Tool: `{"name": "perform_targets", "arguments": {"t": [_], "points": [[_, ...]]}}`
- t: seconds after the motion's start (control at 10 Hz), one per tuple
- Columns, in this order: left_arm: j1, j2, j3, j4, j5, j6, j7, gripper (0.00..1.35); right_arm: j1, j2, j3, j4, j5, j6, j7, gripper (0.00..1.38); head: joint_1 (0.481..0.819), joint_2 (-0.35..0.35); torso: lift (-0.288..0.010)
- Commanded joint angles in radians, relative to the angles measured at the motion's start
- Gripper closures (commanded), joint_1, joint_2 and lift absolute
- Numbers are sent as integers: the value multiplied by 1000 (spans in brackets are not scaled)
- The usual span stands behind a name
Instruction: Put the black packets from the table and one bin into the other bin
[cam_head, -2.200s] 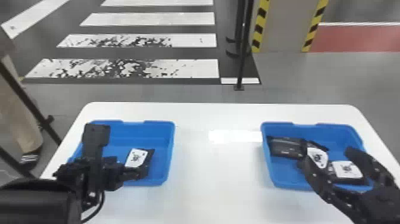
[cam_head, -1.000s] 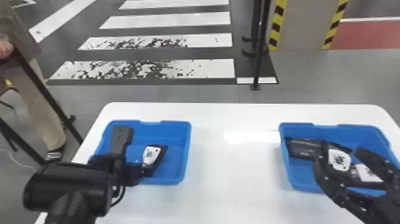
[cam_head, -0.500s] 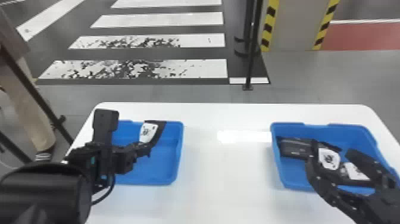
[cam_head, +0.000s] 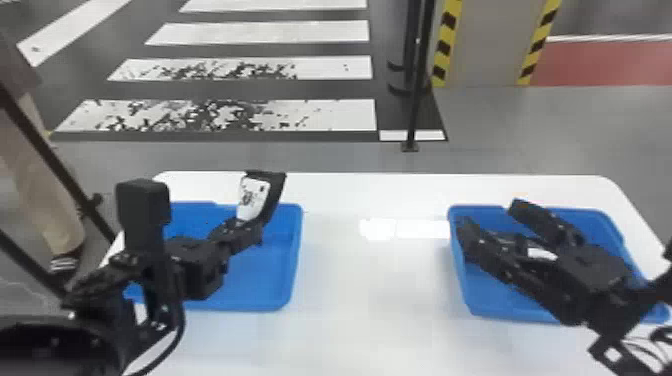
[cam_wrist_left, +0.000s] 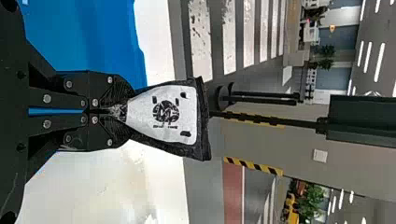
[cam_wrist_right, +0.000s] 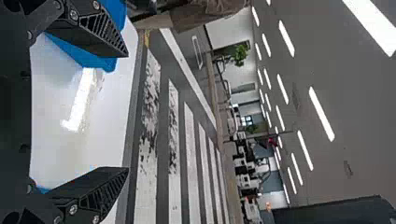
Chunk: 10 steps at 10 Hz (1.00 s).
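Observation:
In the head view my left gripper (cam_head: 250, 232) is shut on a black packet (cam_head: 256, 197) with a white label, held up over the far right part of the left blue bin (cam_head: 287, 270). The left wrist view has the gripper (cam_wrist_left: 122, 112) pinching one narrow end of the packet (cam_wrist_left: 161, 114), label facing the camera. Above the right blue bin (cam_head: 470, 300) is my right gripper (cam_head: 495, 217), open, its fingers apart. Behind it a white-labelled packet (cam_head: 542, 254) partly shows; the arm hides the rest. In the right wrist view nothing lies between the gripper's (cam_wrist_right: 126, 112) fingertips.
Both bins stand on a white table (cam_head: 370, 290), one at each side, with a wide strip of tabletop between them. Beyond the table's far edge a thin black pole (cam_head: 416, 100) rises from the floor.
My left gripper has lifted the packet from inside the left bin to above its far rim. The right gripper has moved up and to the left, still high above the packets in the right bin.

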Motion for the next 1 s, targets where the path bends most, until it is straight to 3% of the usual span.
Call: {"name": "perform_targets", "arguments": {"t": [0.0, 0.2, 0.5, 0.7, 0.9], "points": [[20, -1, -52, -1, 6, -3, 0, 1211, -118, -16, 62, 10, -51, 93, 3, 159, 695, 73, -110], [22, 13, -130, -4, 46, -3, 0, 1211, -249, -33, 136, 94, -127, 152, 10, 157, 695, 86, -110], [17, 25, -176, -24, 100, -21, -8, 1211, -361, -48, 235, 199, -159, 191, 18, 165, 695, 75, -110], [15, 28, -196, -41, 116, -28, -12, 1211, -418, -51, 295, 268, -177, 194, 24, 174, 695, 84, -110], [12, 34, -210, -53, 128, -28, -15, 1211, -460, -53, 339, 334, -181, 135, 33, 277, 695, 97, -110]]}}
